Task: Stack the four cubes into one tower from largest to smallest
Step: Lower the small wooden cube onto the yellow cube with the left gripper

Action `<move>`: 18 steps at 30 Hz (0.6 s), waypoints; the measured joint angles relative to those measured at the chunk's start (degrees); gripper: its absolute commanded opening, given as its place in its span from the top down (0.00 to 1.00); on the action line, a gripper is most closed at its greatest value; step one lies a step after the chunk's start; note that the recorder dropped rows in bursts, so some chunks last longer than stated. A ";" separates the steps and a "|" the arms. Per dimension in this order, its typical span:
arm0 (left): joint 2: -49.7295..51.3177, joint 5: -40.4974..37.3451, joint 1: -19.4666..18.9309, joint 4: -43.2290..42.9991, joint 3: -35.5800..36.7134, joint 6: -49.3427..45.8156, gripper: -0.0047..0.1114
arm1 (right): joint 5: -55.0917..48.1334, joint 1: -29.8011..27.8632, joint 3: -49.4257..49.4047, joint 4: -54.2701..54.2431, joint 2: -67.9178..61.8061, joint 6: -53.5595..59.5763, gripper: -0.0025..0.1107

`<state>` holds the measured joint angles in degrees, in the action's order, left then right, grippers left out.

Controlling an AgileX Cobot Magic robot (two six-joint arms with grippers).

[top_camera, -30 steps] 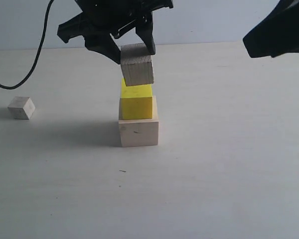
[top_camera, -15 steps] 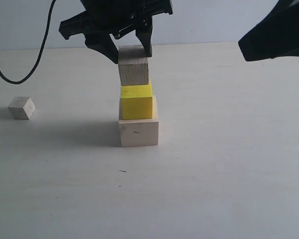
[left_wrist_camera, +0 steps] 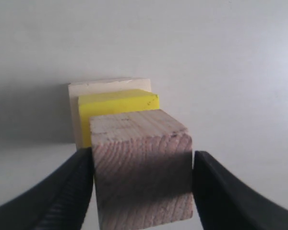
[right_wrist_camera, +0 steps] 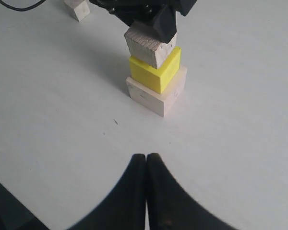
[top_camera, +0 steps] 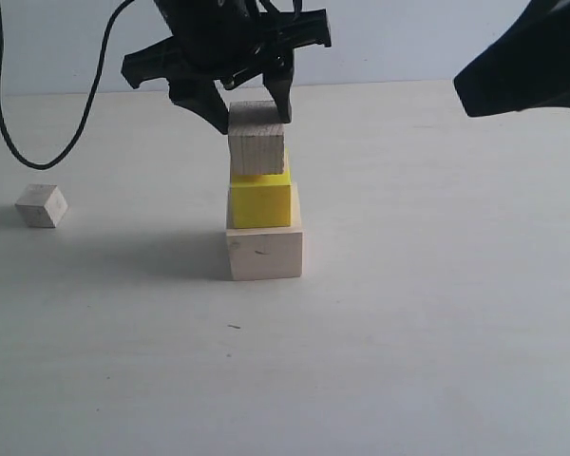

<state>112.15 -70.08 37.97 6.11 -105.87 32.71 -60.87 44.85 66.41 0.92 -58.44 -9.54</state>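
- Already two levels stand: your yellow cube [top_camera: 260,200] rests on the large pale wood cube [top_camera: 264,253], not quite centred.
- Your left gripper [top_camera: 250,112] has its jaws clamped on the sides of the brownish grained cube [top_camera: 256,142], right over the yellow one. You cannot tell from these views whether it is seated or a hair above.
- Your right gripper [right_wrist_camera: 146,165] has its jaws pressed together, empty, well apart from the stack.
- What's left, by my reading: let go of the third cube squarely, then fetch the smallest pale cube [top_camera: 42,205], lying alone on the table [top_camera: 437,313] well left of the stack, and cap the tower.
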 measured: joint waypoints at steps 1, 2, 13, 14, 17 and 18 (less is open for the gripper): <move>0.00 0.00 0.00 0.00 0.00 -0.21 0.96 | 0.12 0.00 0.00 0.00 0.00 0.00 0.98; 0.00 0.00 0.00 0.00 0.00 -0.30 0.96 | 0.12 0.00 0.00 0.00 0.00 0.00 0.98; 0.55 0.00 0.00 -0.90 0.00 -0.62 0.96 | 0.26 0.00 0.00 -0.11 0.00 0.00 0.98; 0.68 0.00 0.00 -0.90 0.00 -0.67 0.96 | 0.26 0.00 0.00 -0.11 0.00 0.00 0.98; 0.79 0.00 0.00 -0.90 0.00 -0.67 0.96 | 0.26 0.00 0.00 -0.11 0.00 0.00 0.98; 0.79 0.00 0.00 -0.90 0.00 -0.67 0.96 | 0.26 0.00 0.00 -0.11 0.00 0.00 0.98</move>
<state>112.94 -70.08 37.97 5.21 -105.87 32.05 -60.61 44.85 66.41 0.81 -58.44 -9.54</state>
